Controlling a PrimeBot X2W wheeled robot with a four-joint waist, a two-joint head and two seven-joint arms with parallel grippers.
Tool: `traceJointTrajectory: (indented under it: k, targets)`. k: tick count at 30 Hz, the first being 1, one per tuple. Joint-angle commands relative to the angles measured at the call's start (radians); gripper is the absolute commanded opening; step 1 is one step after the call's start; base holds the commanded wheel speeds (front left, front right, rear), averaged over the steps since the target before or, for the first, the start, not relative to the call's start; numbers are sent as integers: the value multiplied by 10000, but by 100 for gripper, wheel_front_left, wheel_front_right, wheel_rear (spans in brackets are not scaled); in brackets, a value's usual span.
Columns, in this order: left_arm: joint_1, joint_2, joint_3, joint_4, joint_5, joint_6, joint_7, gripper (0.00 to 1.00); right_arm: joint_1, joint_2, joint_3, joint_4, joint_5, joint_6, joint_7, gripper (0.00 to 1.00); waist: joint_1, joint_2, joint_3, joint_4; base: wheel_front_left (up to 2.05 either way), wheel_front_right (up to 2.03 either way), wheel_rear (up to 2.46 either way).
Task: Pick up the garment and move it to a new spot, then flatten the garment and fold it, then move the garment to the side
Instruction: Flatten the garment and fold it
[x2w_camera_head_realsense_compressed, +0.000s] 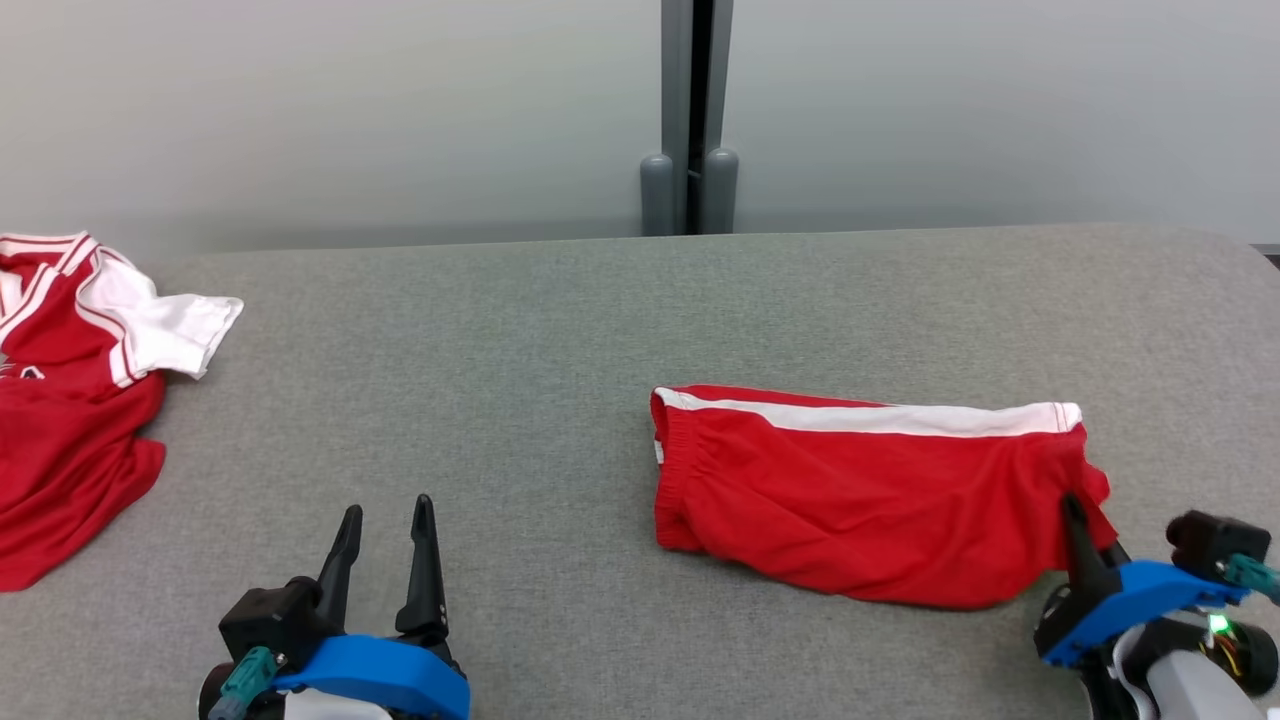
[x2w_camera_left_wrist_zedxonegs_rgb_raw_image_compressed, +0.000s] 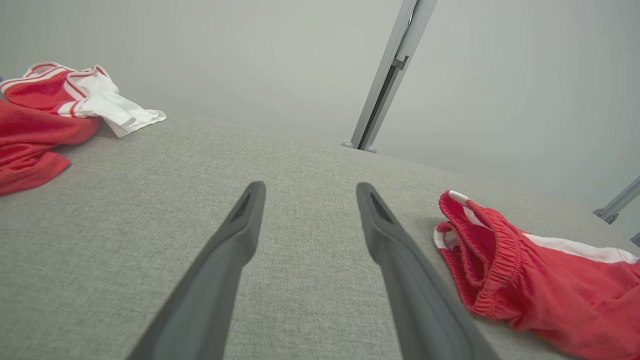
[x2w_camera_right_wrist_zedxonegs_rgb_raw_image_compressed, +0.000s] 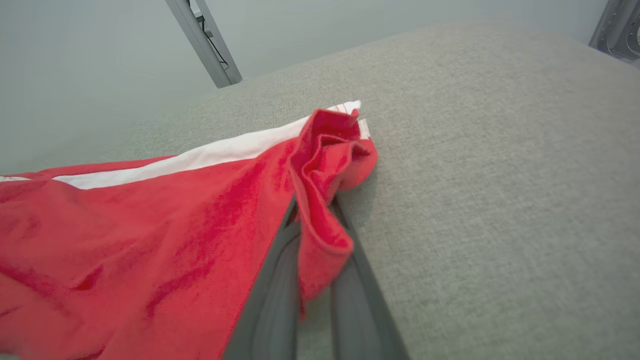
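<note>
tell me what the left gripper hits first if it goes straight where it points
Way looks free: the left gripper points over bare table between the jersey and the shorts; beyond, likely the pale wall, depth unclear.

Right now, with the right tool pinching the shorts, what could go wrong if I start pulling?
The right tool is shut on just a bunched corner of the red shorts; it may slip out.
The left tool is open, off the cloth, so a one-sided pull may bunch the shorts rather than flatten them.
The jersey lies far left; dragging that way could tangle both.
</note>
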Motion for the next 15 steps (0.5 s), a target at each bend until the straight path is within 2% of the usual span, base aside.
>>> traceJointTrajectory:
  k: [1, 8, 10, 15]
  targets:
    - [-91, 5, -41, 57, 92, -33, -28, 100, -221, 140, -39, -177, -268, 1, -49, 0, 1, 0, 34, 97, 0, 0, 0]
    - [-236, -105, -212, 237, 174, -93, -28, 100, -1285, 943, 642, -748, -1254, 1, 395, 0, 1, 0, 81, 385, 0, 0, 0]
    - [-296, -176, -258, 289, 193, -119, -28, 100, -1820, 1319, 1548, -944, -1504, 1, 838, 0, 1, 0, 120, 564, 0, 0, 0]
    - [-419, -246, -270, 352, 233, -157, -29, 100, -2113, 1531, 3615, -858, -1341, 1, 1798, 0, 1, 0, 131, 908, 0, 0, 0]
